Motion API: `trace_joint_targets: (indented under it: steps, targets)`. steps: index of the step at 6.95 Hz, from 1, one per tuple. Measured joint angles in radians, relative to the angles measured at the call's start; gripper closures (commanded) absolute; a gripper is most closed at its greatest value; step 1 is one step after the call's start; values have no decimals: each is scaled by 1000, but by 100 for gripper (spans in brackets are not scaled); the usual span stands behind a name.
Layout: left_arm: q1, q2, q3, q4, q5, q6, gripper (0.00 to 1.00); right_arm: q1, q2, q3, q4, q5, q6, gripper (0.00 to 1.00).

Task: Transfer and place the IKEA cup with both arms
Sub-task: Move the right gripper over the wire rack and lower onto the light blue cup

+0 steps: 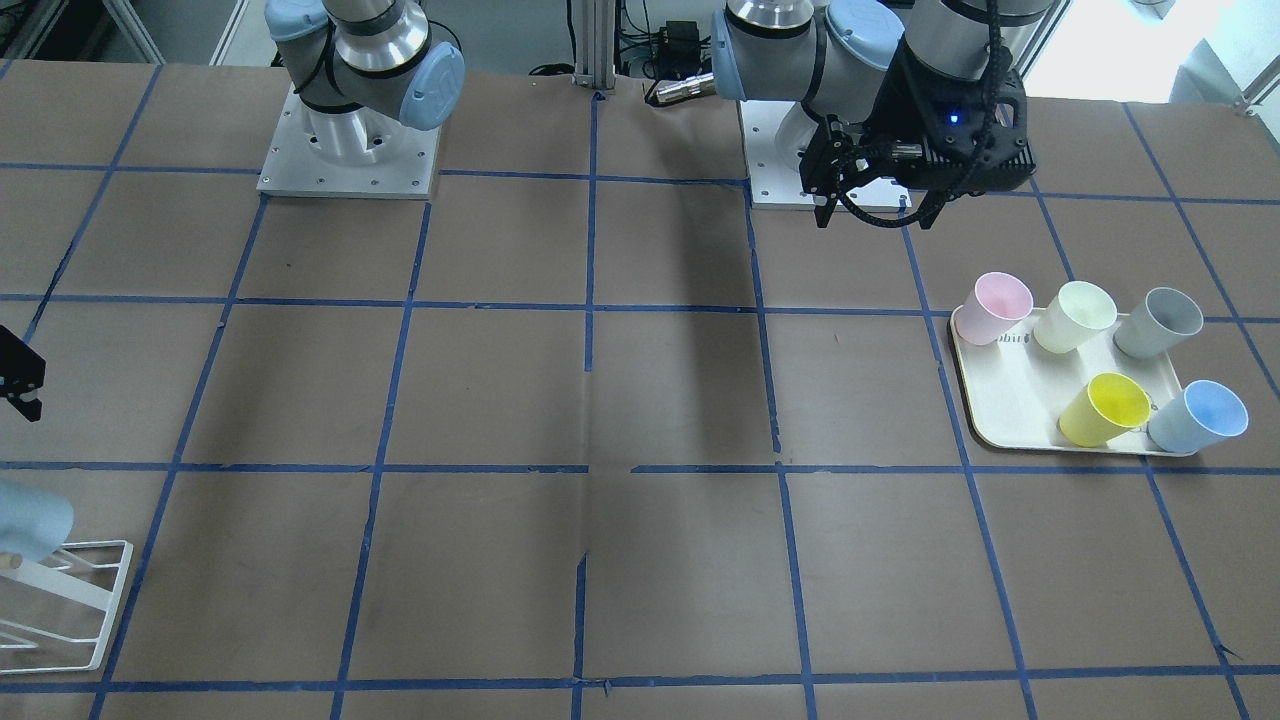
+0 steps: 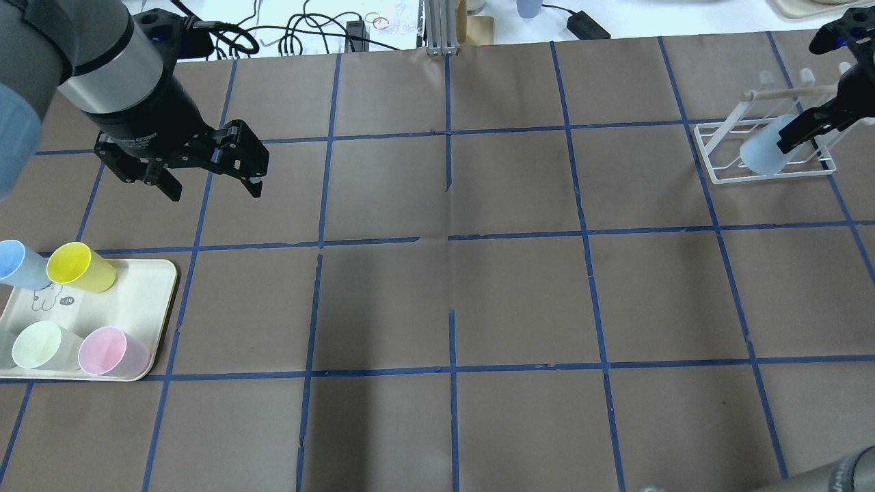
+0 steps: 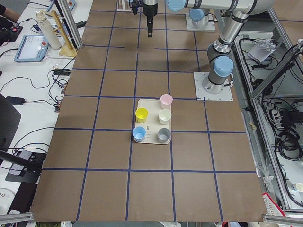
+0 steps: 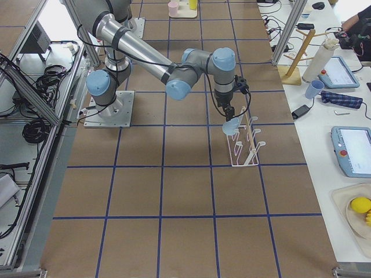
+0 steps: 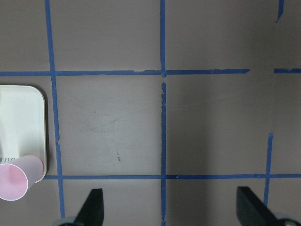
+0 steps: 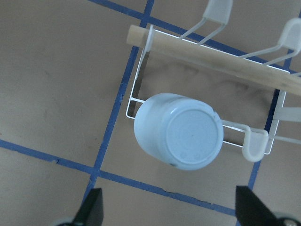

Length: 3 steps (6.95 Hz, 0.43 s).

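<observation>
The IKEA cup [image 2: 762, 154], sky-blue, hangs mouth-down and tilted on a peg of the white wire rack [image 2: 711, 164]. In the right wrist view its base [image 6: 178, 129] faces the camera, just beyond the fingers. My right gripper [image 2: 810, 130] is open right above the cup, with wide-spread fingers [image 6: 91, 209] that do not touch it. The cup also shows at the left edge of the front view [image 1: 30, 520]. My left gripper [image 2: 215, 186] is open and empty. It hovers over bare table beyond the tray [image 2: 137, 301].
The cream tray [image 1: 990, 410] holds a similar blue cup [image 1: 1200, 415], a yellow cup [image 1: 1105, 408], a pink cup [image 1: 998, 305], a pale green cup [image 1: 1078, 315] and a grey cup [image 1: 1160, 322]. The rack has a wooden bar [image 6: 211, 56]. Blue tape lines grid the brown table.
</observation>
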Motion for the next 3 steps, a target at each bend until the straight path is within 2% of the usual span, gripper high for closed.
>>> trace_joint_targets:
  steps: [3]
  targets:
    - [0, 1, -1, -1, 0, -1, 0, -1, 60, -11, -62, 13, 0, 0]
